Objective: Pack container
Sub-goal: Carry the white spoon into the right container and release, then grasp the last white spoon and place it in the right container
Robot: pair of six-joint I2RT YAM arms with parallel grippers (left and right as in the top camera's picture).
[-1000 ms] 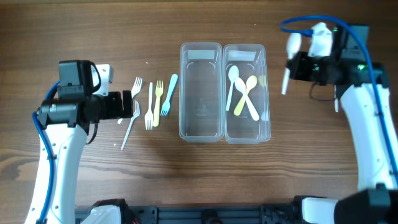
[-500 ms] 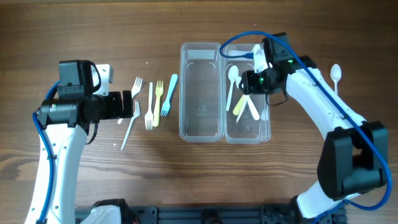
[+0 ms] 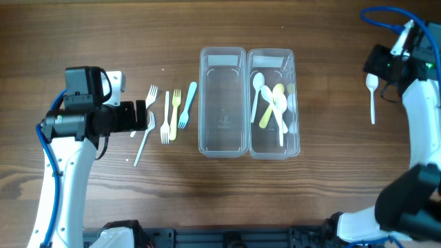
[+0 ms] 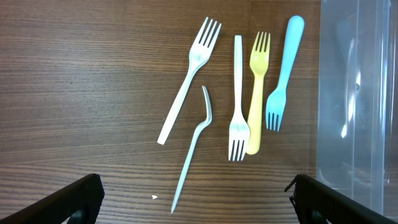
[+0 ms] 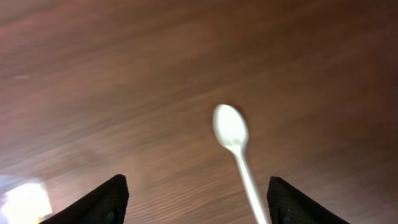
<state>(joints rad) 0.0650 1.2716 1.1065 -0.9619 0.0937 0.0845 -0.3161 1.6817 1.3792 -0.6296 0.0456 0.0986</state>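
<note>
The clear plastic rectangular container (image 3: 295,103) at mid-table, beside its empty twin (image 3: 222,103), has been given another spoon. The right gripper (image 5: 198,202), spread and empty, has been swung out over the last white plastic spoon (image 5: 231,129), judged next. The left gripper (image 4: 199,202) is held apart above the pastel plastic forks (image 4: 238,93).

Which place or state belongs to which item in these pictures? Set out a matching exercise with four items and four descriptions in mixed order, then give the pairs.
Items
1. blue fork
2. yellow spoon
3. lone white spoon
4. left container

Descriptions
A. inside the right container
B. on the table, right of both containers
C. holds nothing
D. on the table, left of both containers, among other forks

Pairs: 1-D, 2-A, 3-B, 4-C
</note>
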